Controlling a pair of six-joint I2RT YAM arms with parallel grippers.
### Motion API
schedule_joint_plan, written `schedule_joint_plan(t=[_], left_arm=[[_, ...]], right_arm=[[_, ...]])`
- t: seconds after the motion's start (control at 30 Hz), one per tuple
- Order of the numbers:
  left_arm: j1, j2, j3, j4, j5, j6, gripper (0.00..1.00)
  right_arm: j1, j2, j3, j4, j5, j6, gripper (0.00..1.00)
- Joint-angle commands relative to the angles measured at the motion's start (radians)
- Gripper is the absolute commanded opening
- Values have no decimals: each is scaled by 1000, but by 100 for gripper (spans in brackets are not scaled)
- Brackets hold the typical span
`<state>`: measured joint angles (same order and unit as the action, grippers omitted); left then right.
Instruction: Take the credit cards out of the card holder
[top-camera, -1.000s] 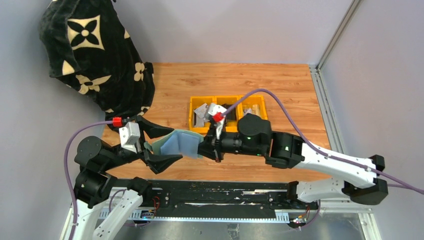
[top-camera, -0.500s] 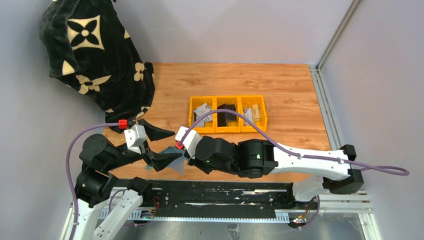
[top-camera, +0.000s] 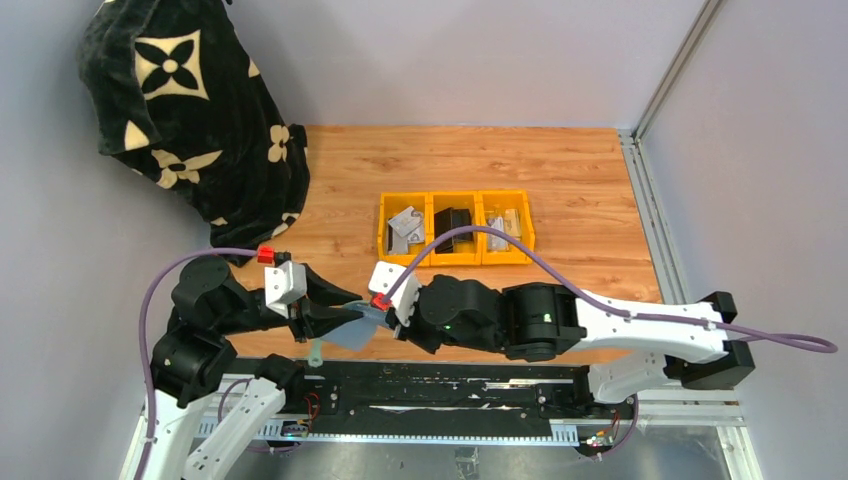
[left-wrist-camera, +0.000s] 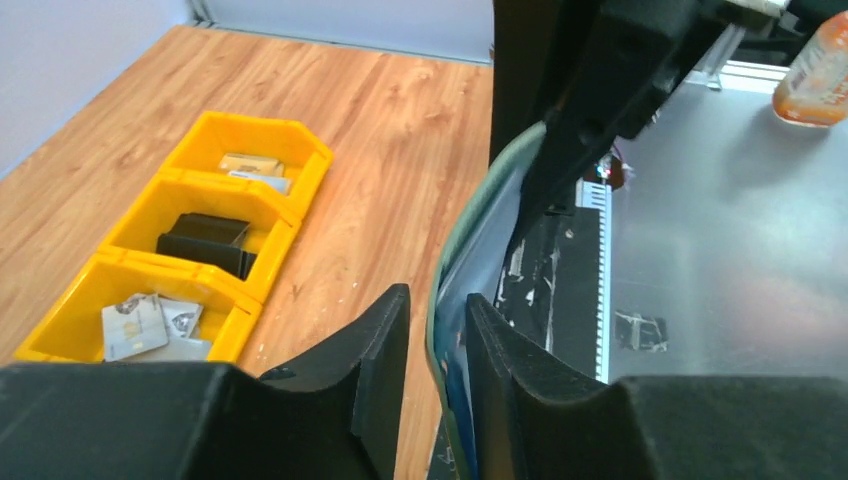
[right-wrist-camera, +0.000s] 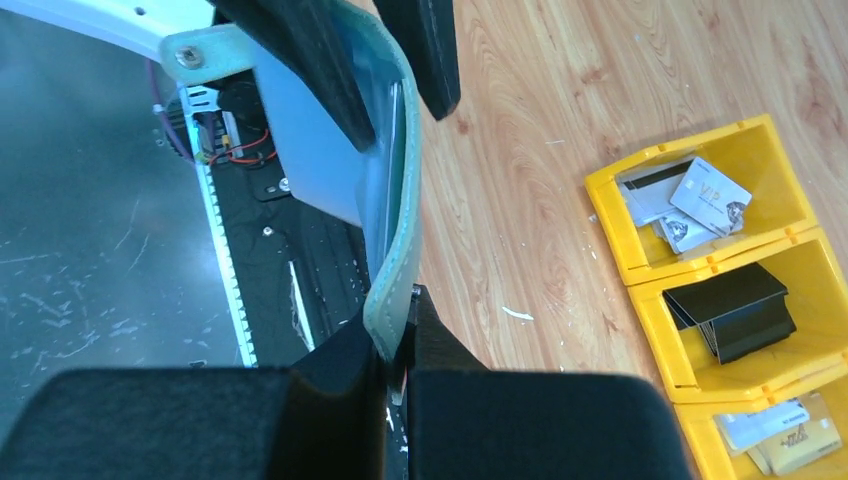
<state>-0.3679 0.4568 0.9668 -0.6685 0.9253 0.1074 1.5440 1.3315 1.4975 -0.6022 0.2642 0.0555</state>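
Fingers of the left gripper (top-camera: 332, 308) (left-wrist-camera: 435, 300) were closed down to a narrow gap on one end of the card holder (top-camera: 352, 331) (left-wrist-camera: 478, 235) (right-wrist-camera: 396, 190), which stood on edge in the air above the near edge of the table (top-camera: 560, 160). At its other end the right gripper (top-camera: 383, 316) (right-wrist-camera: 398, 325) pinched the green rim, jaws almost fully together. Further right, well apart, stood three yellow bins (top-camera: 478, 194).
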Motion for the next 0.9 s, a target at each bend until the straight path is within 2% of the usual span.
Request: schedule_joint_plan(t=[0.0, 0.07, 0.1, 0.13, 0.2, 0.23, 0.27, 0.3, 0.37, 0.4, 0.47, 0.53, 0.6, 0.73, 0.87], left_arm=[[6, 34, 11, -101, 47, 68, 32], [6, 44, 16, -101, 44, 56, 29], [6, 47, 20, -101, 50, 50, 32], [6, 49, 24, -102, 62, 39, 43], [6, 52, 33, -102, 125, 32, 58], [6, 51, 35, -100, 138, 34, 59], [6, 50, 35, -99, 138, 38, 54], [6, 52, 35, -101, 121, 43, 45], [6, 57, 37, -126, 68, 73, 21], [6, 61, 40, -134, 46, 82, 13], [6, 67, 46, -138, 23, 94, 0], [6, 75, 60, -139, 26, 89, 0], [6, 86, 79, -138, 64, 81, 0], [6, 104, 106, -131, 123, 56, 0], [6, 109, 121, -110, 139, 3, 0]], right_arm=[[12, -110, -45, 160, -174, -38, 0], [10, -124, -64, 174, -231, -36, 3], [8, -130, -73, 181, -240, -37, 3], [5, -134, -79, 184, -236, -37, 0], [0, -136, -80, 181, -228, -37, 0], [-2, -137, -76, 179, -226, -38, 0], [-2, -135, -70, 176, -223, -36, 0], [-3, -134, -62, 170, -218, -38, 0], [-4, -129, -44, 153, -209, -40, 0], [-4, -128, -37, 145, -210, -39, 0], [-6, -129, -31, 143, -234, -35, 10], [-18, -137, -30, 143, -305, -28, 29], [-30, -153, -40, 144, -357, -15, 39], [-58, -207, -84, 174, -431, -2, 41], [-63, -213, -95, 179, -375, 3, 41]])
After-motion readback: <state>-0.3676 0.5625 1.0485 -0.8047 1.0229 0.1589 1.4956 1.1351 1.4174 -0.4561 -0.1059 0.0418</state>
